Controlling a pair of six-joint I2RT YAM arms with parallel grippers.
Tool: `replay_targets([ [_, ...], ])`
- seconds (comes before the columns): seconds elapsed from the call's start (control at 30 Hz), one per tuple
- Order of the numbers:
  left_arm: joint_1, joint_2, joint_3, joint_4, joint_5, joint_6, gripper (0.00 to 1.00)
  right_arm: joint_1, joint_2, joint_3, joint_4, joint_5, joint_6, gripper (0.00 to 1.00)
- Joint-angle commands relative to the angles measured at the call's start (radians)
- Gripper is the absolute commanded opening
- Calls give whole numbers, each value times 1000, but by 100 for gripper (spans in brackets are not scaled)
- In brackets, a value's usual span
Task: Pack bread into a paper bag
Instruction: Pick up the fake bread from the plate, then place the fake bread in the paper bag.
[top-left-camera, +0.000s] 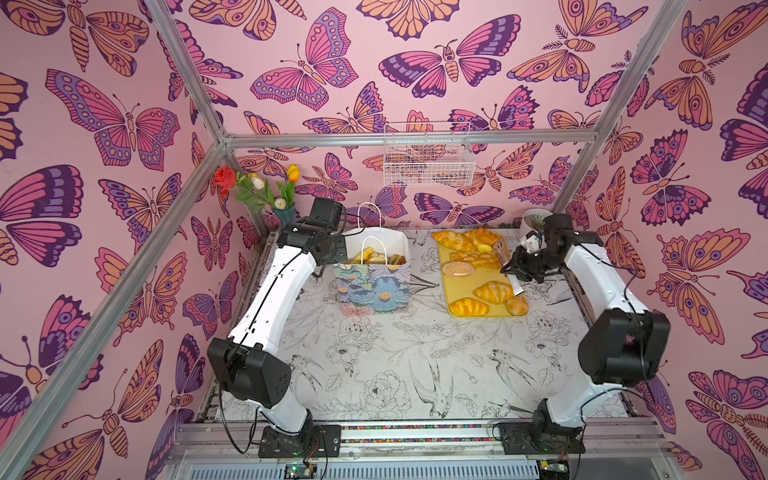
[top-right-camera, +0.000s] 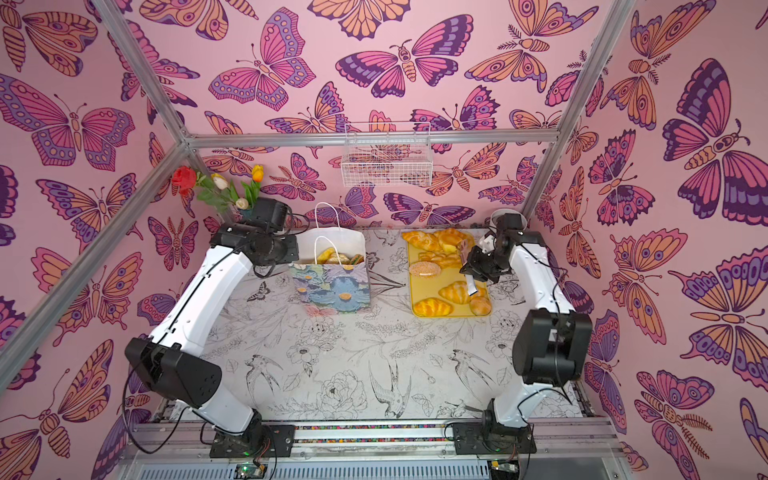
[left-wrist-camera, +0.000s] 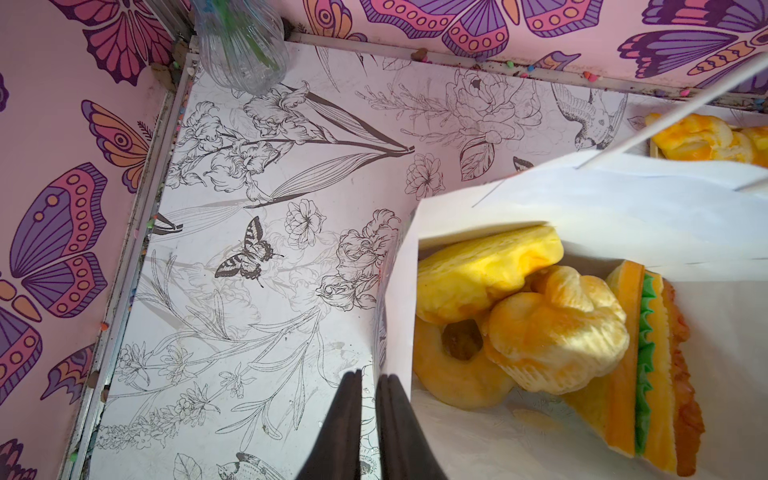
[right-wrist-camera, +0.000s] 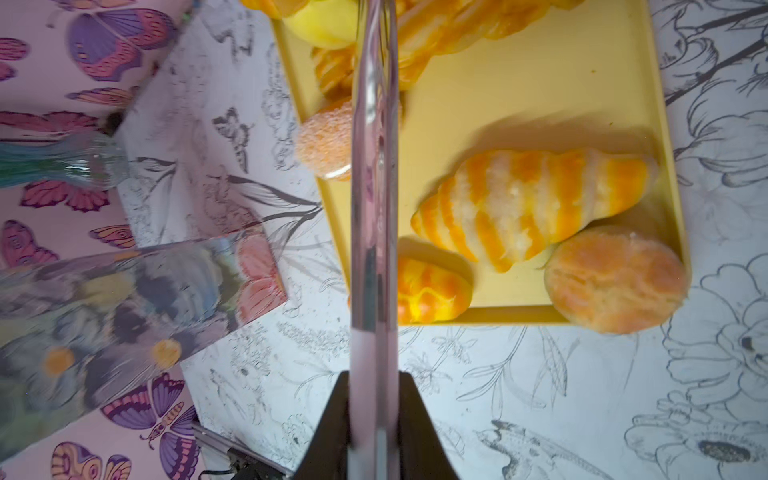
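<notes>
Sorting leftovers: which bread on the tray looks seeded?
The oval roll at the tray's edge nearest the paper bag; the others look smooth or striped.

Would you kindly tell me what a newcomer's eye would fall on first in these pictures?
The pink butterfly wallpaper covering the walls dominates both top views. On the sketch-printed table, a flowered paper bag toward the rear, left of centre, already holds bread, with a yellow tray of more pastries to its right. Over that tray the right tool grips a shiny metal strip.
</notes>
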Motion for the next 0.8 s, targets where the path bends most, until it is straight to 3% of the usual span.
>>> replay_targets([
  [0.0,8,-30,-8,7,-20,11,16,15,-161,27,-42,-100,-6,9],
  [0.13,8,-30,-8,7,-17,7,16,60,-256,87,-104,-138,-4,10],
  [0.27,8,-27,-5,8,-23,10,15,191,-317,163,-130,-184,13,14],
  [0.47,8,-23,1,8,-20,6,15,422,-337,238,-140,-163,40,15],
  [0.77,8,-34,-3,8,-19,0,16,599,-279,214,-104,-105,49,16],
])
